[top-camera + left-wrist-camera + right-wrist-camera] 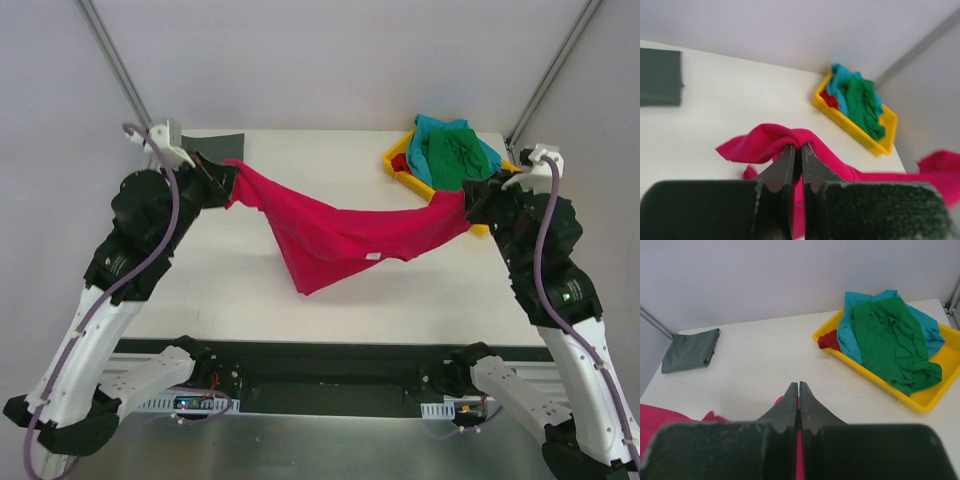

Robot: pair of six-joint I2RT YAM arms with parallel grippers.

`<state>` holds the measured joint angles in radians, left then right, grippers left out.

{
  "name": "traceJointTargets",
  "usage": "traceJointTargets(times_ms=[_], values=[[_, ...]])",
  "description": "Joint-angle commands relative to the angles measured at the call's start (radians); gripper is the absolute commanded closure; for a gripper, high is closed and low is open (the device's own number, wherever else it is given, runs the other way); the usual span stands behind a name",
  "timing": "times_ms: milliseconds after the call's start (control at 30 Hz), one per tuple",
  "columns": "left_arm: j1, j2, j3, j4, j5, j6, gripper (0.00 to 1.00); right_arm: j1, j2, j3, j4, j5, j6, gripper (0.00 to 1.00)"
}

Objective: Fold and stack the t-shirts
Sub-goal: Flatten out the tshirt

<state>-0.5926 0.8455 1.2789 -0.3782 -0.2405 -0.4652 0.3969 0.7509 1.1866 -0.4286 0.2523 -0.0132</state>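
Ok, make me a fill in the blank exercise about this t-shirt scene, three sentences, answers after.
1. The left gripper and the right gripper are both ____ on the crimson red t-shirt.
2. In the yellow tray, the green t-shirt lies on ____ of the teal t-shirt.
3. The folded dark grey t-shirt lies at the table's far ____ corner.
Missing words: shut; top; left.

Crimson t-shirt stretched and sagging over table, green t-shirt over teal t-shirt in yellow tray
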Motion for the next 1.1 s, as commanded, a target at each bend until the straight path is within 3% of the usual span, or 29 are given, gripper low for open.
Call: traceJointTargets(times_ms=[0, 100, 300, 400, 467, 567, 667, 767, 900, 1033, 1067], values=[[0.305, 0.206, 0.156, 0.016, 0.287, 0.013, 1.00, -0.003, 0.193, 0.139, 0.043, -0.059, -0.024, 0.99], [0.517, 0.395, 0.359, 0.016, 0.553, -0.044, 1.00, -0.001, 0.361, 0.284, 0.073, -0.059, -0.031, 1.00], [0.749, 0.829, 0.963, -0.022, 0.970, -0.218, 1.00, 0.000, 0.698, 0.806, 0.002, -0.076, -0.053, 0.99], [0.826, 0.958, 1.224, -0.024, 1.093, -0.331, 1.00, 0.000, 0.795, 0.987, -0.061, -0.056, -0.062, 0.99], [0.865, 0.951, 1.248, -0.022, 1.119, -0.345, 1.00, 0.000, 0.806, 1.010, -0.068, -0.062, -0.067, 0.99], [0.886, 0.809, 1.058, -0.024, 1.115, -0.276, 1.00, 0.000, 0.751, 0.922, -0.050, -0.080, -0.062, 0.99], [0.887, 0.588, 0.657, -0.024, 1.086, -0.178, 1.00, 0.000, 0.645, 0.713, -0.015, -0.100, -0.067, 0.99], [0.887, 0.300, 0.188, -0.024, 0.930, -0.148, 1.00, 0.000, 0.518, 0.462, 0.013, -0.076, -0.064, 0.99], [0.852, -0.013, -0.345, -0.016, 0.749, -0.300, 1.00, -0.013, 0.369, 0.109, -0.012, 0.069, -0.053, 0.99], [0.746, -0.127, -0.631, -0.004, 0.755, -0.291, 1.00, -0.062, 0.329, -0.053, -0.105, 0.061, -0.021, 0.99], [0.725, -0.150, -0.683, -0.005, 0.750, -0.297, 0.88, -0.066, 0.332, -0.083, -0.125, 0.058, -0.021, 0.98]])
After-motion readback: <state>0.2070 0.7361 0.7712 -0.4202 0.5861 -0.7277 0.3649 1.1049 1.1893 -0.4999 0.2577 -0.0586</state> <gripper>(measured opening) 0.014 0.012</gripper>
